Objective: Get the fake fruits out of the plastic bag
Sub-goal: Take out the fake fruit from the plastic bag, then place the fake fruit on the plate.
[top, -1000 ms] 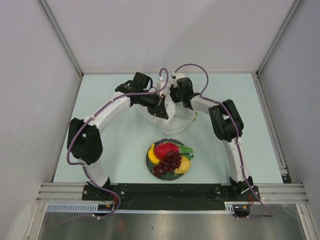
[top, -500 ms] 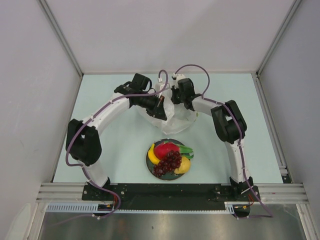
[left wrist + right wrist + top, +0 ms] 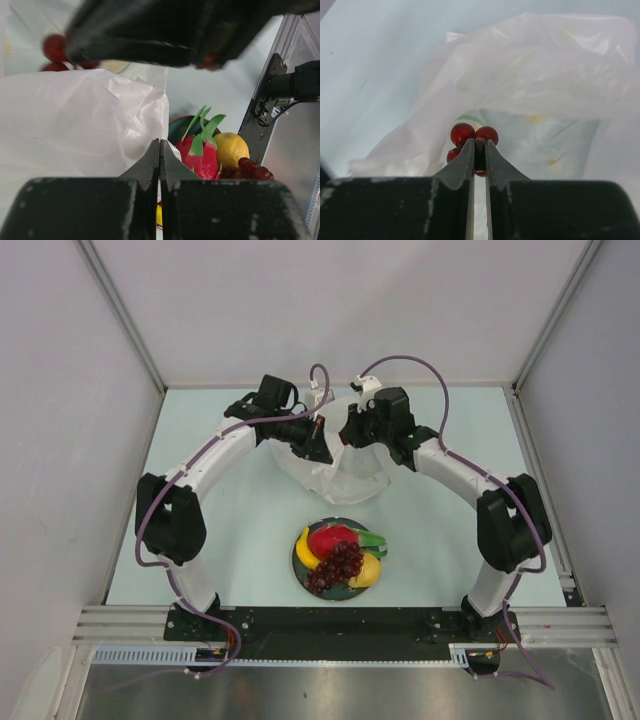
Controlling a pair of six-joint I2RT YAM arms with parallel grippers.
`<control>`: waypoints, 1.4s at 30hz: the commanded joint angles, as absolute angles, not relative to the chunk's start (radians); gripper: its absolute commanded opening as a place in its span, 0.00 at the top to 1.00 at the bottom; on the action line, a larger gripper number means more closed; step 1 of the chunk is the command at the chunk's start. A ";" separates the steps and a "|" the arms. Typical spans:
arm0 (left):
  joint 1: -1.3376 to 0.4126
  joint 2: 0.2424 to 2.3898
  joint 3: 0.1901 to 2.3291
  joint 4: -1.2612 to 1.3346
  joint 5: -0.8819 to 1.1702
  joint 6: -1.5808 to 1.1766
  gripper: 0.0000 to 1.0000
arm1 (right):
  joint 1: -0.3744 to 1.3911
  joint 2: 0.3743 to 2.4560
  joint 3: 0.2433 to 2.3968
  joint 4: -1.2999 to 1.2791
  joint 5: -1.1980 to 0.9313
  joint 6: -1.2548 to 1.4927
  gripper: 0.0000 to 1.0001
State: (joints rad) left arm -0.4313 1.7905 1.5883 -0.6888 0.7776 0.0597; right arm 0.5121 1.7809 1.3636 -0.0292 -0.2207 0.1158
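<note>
The translucent white plastic bag [image 3: 335, 472] lies crumpled at mid-table. My left gripper [image 3: 320, 445] is shut on a fold of the bag [image 3: 75, 125], with its tips [image 3: 159, 147] pinching white film. My right gripper [image 3: 352, 433] is above the bag's far side. In the right wrist view it [image 3: 479, 145] is shut on the stem of a small cluster of red grapes [image 3: 462, 134], with the bag [image 3: 545, 90] behind. On the dark plate [image 3: 336, 592] lie the banana [image 3: 305, 548], dragon fruit [image 3: 332, 538], dark grape bunch [image 3: 337, 565] and lemon [image 3: 367, 571].
The plate stands close in front of the bag, between the two arm bases. The left wrist view shows the dragon fruit [image 3: 202, 152], lemon [image 3: 231, 149] and grapes [image 3: 252, 169] just past the bag's edge. Grey walls enclose the table on three sides.
The right arm's elbow has swung out to the right and its gripper has shifted slightly right over the bag. The left gripper has moved a little farther back, still holding the bag.
</note>
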 commanded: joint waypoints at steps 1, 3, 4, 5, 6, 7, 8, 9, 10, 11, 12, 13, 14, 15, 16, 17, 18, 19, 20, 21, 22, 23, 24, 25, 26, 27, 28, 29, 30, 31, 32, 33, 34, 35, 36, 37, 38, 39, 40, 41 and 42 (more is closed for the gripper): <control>-0.426 1.789 1.629 -0.666 0.770 0.048 1.00 | 0.518 1.640 1.267 -0.098 -0.307 0.077 0.98; -0.426 1.784 1.623 -0.666 0.749 0.048 1.00 | 0.517 1.596 1.234 -0.130 -0.333 0.055 0.98; -0.426 1.783 1.618 -0.664 0.744 0.048 1.00 | 0.517 1.557 1.221 -0.147 -0.344 0.046 0.98; -0.428 1.781 1.612 -0.663 0.741 0.048 1.00 | 0.518 1.539 1.204 -0.191 -0.354 0.035 0.98; -0.426 1.779 1.609 -0.660 0.726 0.046 1.00 | 0.518 1.520 1.197 -0.213 -0.385 0.009 0.98; -0.428 1.779 1.608 -0.660 0.716 0.045 1.00 | 0.526 1.484 1.190 -0.253 -0.405 0.003 0.98; -0.426 1.779 1.606 -0.658 0.707 0.044 1.00 | 0.531 1.467 1.181 -0.273 -0.444 -0.030 0.98; -0.428 1.782 1.606 -0.658 0.698 0.044 1.00 | 0.535 1.450 1.178 -0.291 -0.468 -0.056 0.98; -0.426 1.782 1.606 -0.658 0.695 0.046 1.00 | 0.540 1.433 1.177 -0.329 -0.495 -0.111 0.98; -0.426 1.782 1.606 -0.658 0.692 0.049 1.00 | 0.551 1.404 1.177 -0.350 -0.541 -0.142 0.98; -0.426 1.781 1.608 -0.658 0.689 0.049 1.00 | 0.555 1.388 1.177 -0.368 -0.561 -0.167 0.97; -0.426 1.776 1.608 -0.657 0.684 0.048 1.00 | 0.561 1.378 1.177 -0.391 -0.586 -0.216 0.97; -0.425 1.775 1.608 -0.655 0.683 0.048 1.00 | 0.578 1.356 1.177 -0.400 -0.619 -0.235 0.97; -0.425 1.772 1.608 -0.657 0.680 0.048 1.00 | 0.590 1.347 1.177 -0.408 -0.620 -0.250 0.97; -0.423 1.769 1.608 -0.657 0.680 0.048 1.00 | 0.610 1.341 1.177 -0.410 -0.615 -0.279 0.97; -0.422 1.766 1.606 -0.657 0.678 0.046 1.00 | 0.645 1.330 1.177 -0.408 -0.615 -0.293 0.96; -0.420 1.763 1.605 -0.654 0.678 0.041 1.00 | 0.673 1.330 1.177 -0.410 -0.617 -0.314 0.96; -0.420 1.763 1.603 -0.649 0.678 0.035 1.00 | 0.698 1.330 1.178 -0.416 -0.609 -0.336 0.96; -0.419 1.758 1.601 -0.647 0.678 0.032 1.00 | 0.719 1.330 1.178 -0.420 -0.582 -0.371 0.96; -0.417 1.755 1.601 -0.643 0.678 0.032 1.00 | 0.739 1.327 1.178 -0.429 -0.575 -0.382 0.96; -0.417 1.750 1.601 -0.643 0.678 0.032 1.00 | 0.738 1.328 1.178 -0.446 -0.574 -0.387 0.96; -0.419 1.740 1.598 -0.640 0.677 0.032 1.00 | 0.733 1.330 1.178 -0.460 -0.569 -0.391 0.97; -0.417 1.735 1.597 -0.641 0.673 0.032 0.99 | 0.715 1.327 1.177 -0.491 -0.568 -0.388 0.97; -0.417 1.732 1.598 -0.644 0.670 0.035 1.00 | 0.697 1.321 1.177 -0.498 -0.565 -0.374 0.97; -0.417 1.729 1.597 -0.650 0.669 0.037 1.00 | 0.677 1.316 1.177 -0.505 -0.571 -0.339 0.97; -0.417 1.721 1.597 -0.653 0.667 0.038 1.00 | 0.629 1.306 1.177 -0.512 -0.575 -0.321 0.98; -0.417 1.720 1.597 -0.658 0.667 0.043 1.00 | 0.608 1.298 1.177 -0.528 -0.577 -0.311 0.98; -0.417 1.717 1.597 -0.667 0.666 0.046 1.00 | 0.589 1.292 1.177 -0.540 -0.581 -0.310 0.98; -0.419 1.717 1.598 -0.673 0.661 0.052 1.00 | 0.572 1.287 1.175 -0.555 -0.584 -0.322 0.97; -0.417 1.717 1.600 -0.683 0.658 0.064 1.00 | 0.546 1.272 1.170 -0.583 -0.589 -0.331 0.98; -0.419 1.720 1.604 -0.702 0.652 0.074 1.00 | 0.534 1.264 1.151 -0.597 -0.606 -0.347 0.97; -0.417 1.720 1.608 -0.712 0.643 0.084 0.99 | 0.529 1.255 1.135 -0.629 -0.618 -0.382 0.97; -0.419 1.723 1.609 -0.722 0.637 0.103 1.00 | 0.526 1.243 1.123 -0.640 -0.624 -0.397 0.97; -0.419 1.724 1.615 -0.741 0.627 0.113 1.00 | 0.525 1.232 1.100 -0.652 -0.632 -0.403 0.97; -0.419 1.727 1.620 -0.753 0.617 0.123 1.00 | 0.525 1.221 1.092 -0.650 -0.630 -0.400 0.97; -0.416 1.732 1.624 -0.762 0.612 0.145 1.00 | 0.525 1.210 1.085 -0.643 -0.634 -0.372 0.97; -0.416 1.735 1.635 -0.784 0.604 0.152 1.00 | 0.523 1.183 1.071 -0.632 -0.640 -0.358 0.97; -0.414 1.739 1.641 -0.791 0.600 0.158 1.00 | 0.525 1.171 1.065 -0.614 -0.643 -0.344 0.97; -0.407 1.743 1.644 -0.793 0.597 0.158 1.00 | 0.526 1.163 1.060 -0.612 -0.646 -0.338 0.97; -0.403 1.743 1.643 -0.787 0.595 0.156 1.00 | 0.540 1.160 1.057 -0.617 -0.637 -0.341 0.97; -0.403 1.740 1.641 -0.784 0.592 0.150 1.00 | 0.548 1.164 1.048 -0.641 -0.624 -0.348 0.97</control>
